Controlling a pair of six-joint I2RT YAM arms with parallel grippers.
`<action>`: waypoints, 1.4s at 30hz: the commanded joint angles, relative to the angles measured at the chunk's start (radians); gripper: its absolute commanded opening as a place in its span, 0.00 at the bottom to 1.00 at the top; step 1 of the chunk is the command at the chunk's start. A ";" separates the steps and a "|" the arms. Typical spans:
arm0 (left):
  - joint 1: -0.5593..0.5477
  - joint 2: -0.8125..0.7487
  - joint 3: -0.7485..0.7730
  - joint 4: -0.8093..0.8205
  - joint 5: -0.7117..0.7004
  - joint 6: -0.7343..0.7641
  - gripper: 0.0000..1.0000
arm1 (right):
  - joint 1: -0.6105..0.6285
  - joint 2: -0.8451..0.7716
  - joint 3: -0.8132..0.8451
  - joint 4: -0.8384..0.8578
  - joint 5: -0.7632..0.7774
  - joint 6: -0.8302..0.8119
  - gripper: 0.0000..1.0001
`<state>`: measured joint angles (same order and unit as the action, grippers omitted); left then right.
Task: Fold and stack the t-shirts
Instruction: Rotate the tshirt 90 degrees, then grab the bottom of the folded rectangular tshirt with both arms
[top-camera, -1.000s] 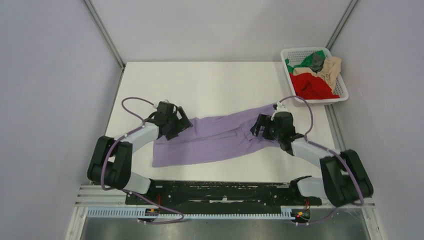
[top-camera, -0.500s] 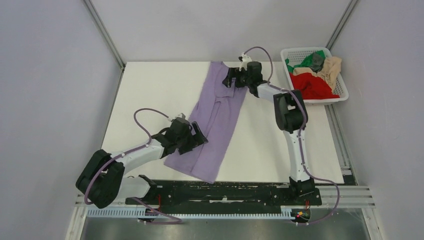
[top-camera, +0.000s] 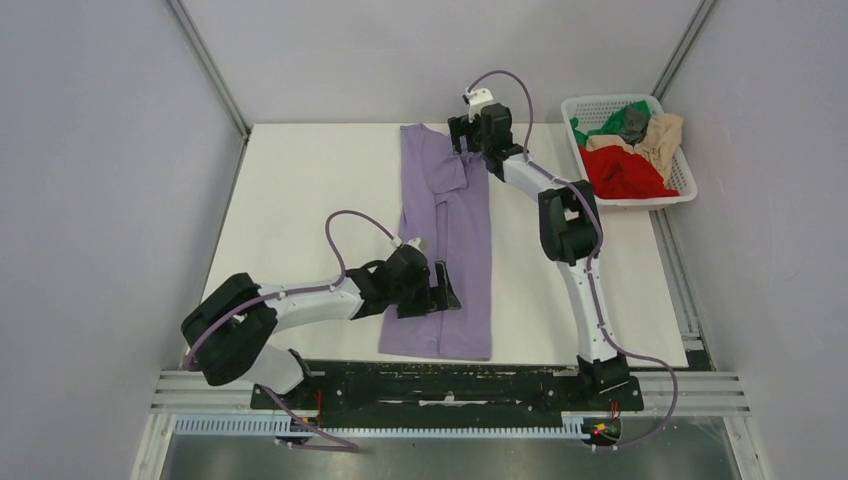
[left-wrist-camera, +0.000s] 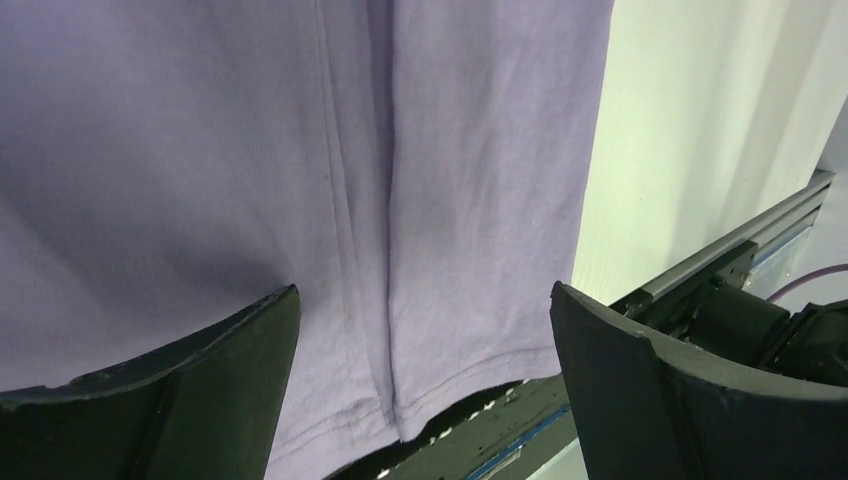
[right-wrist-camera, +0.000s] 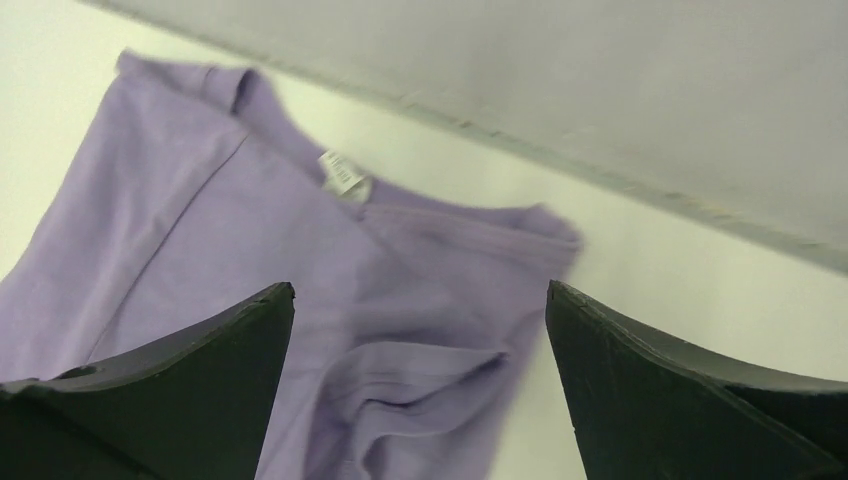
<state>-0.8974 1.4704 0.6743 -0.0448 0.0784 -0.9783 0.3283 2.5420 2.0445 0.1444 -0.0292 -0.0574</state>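
White table (top-camera: 300, 180), purple tee (top-camera: 465, 250) flat lengthwise — L fingers (left-wrist-camera: 200, 390) wide, R fingers (right-wrist-camera: 650, 390) wide

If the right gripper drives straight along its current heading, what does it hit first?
Probably the folded lilac t-shirt: the right gripper, jaws open, aims at its collar end, below the white neck label. White tabletop and grey wall lie beyond. Height above the cloth is unclear.

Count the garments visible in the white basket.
4: green garment at the far left corner, grey garment beside it, beige garment on the right, red garment at the near side. Others may be hidden underneath.
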 joint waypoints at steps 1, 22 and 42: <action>-0.018 -0.093 0.066 -0.125 -0.072 0.050 1.00 | -0.008 -0.202 0.028 -0.029 0.176 -0.114 0.98; -0.015 -0.549 -0.191 -0.568 -0.146 -0.076 0.81 | 0.384 -1.521 -1.513 -0.397 -0.115 0.274 0.96; -0.018 -0.481 -0.324 -0.371 -0.083 -0.123 0.06 | 0.824 -1.641 -1.756 -0.378 0.111 0.510 0.63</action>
<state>-0.9112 0.9905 0.3779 -0.4412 -0.0357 -1.0580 1.1305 0.8661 0.3283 -0.3084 0.0113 0.3931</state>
